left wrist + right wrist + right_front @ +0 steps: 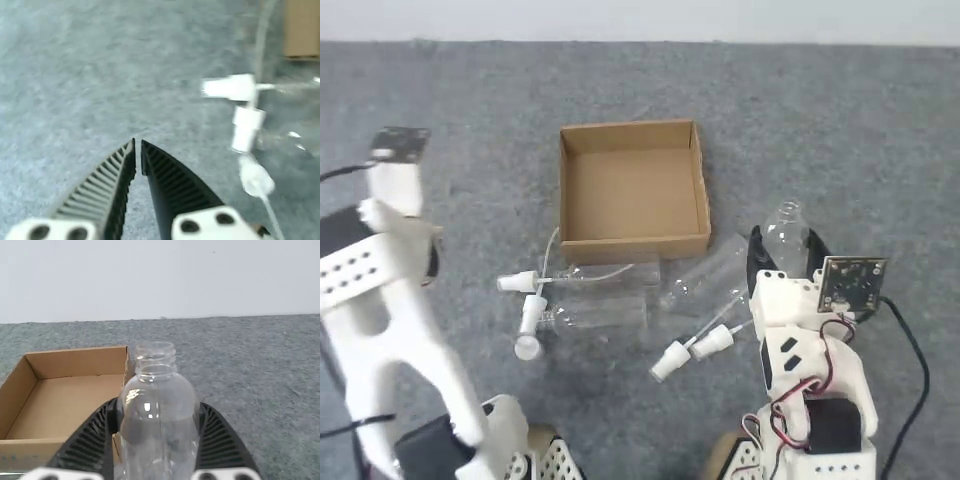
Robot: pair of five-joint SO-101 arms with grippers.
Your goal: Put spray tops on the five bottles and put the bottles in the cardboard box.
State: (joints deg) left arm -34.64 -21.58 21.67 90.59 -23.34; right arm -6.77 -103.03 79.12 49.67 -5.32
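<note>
Gripping a clear, uncapped plastic bottle [155, 390] around its round body, the right gripper [157, 415] holds it upright at the right of the high view, just below and right of the open brown cardboard box [632, 243]. The bottle looks light, thin-walled and slick, so a moderate squeeze on the wide body seems safest, leaving the threaded neck free for a white spray top [712, 342] lying nearby. The left gripper [138, 145], over grey carpet [75, 75], is all but closed on nothing.
</note>
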